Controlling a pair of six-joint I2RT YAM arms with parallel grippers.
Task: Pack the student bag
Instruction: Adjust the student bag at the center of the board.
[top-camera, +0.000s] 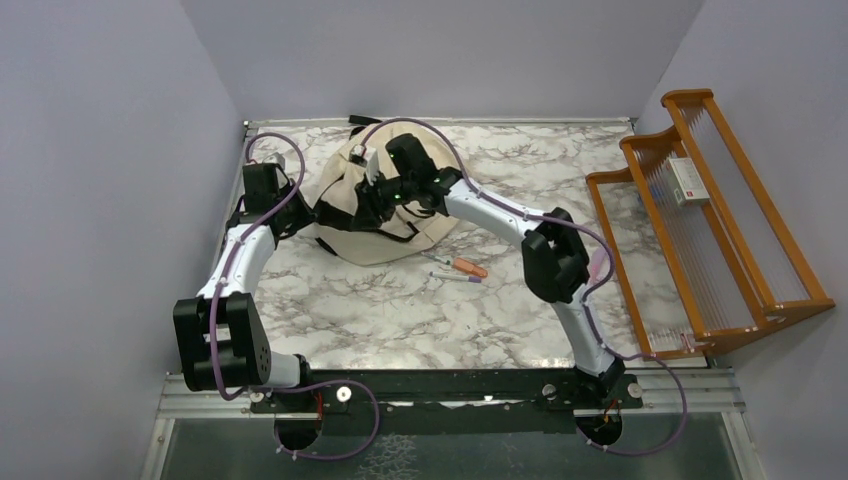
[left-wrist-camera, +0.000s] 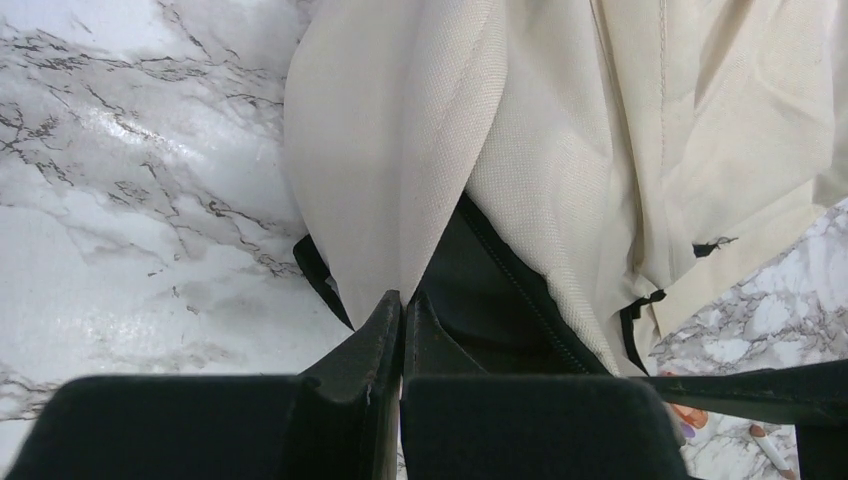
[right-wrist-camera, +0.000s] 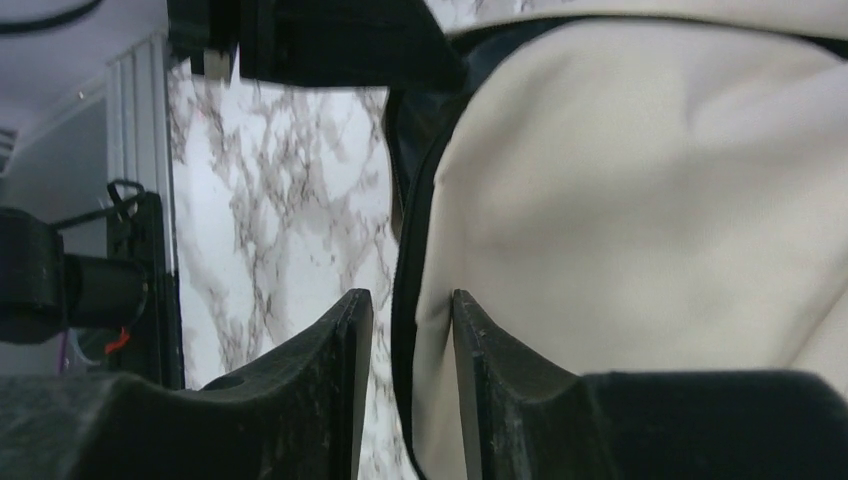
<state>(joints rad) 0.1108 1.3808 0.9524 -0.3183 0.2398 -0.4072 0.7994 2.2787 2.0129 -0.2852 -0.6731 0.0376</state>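
The student bag (top-camera: 372, 232) is a beige backpack with black trim, lying at the back middle of the marble table. My left gripper (top-camera: 300, 214) is at the bag's left side. In the left wrist view my left gripper (left-wrist-camera: 402, 298) is shut, pinching a fold of the bag's beige fabric (left-wrist-camera: 400, 150) next to its dark zipper opening. My right gripper (top-camera: 374, 198) is on top of the bag. In the right wrist view my right gripper (right-wrist-camera: 410, 300) is open, straddling the bag's black-trimmed edge (right-wrist-camera: 640, 190). The right finger touches the fabric and the left finger stands clear.
An orange marker (top-camera: 470, 267) and two pens (top-camera: 456, 278) lie on the table just right of the bag; the marker also shows in the left wrist view (left-wrist-camera: 686, 415). A wooden rack (top-camera: 700, 240) holding a white card (top-camera: 688, 180) stands along the right edge. Walls enclose the table.
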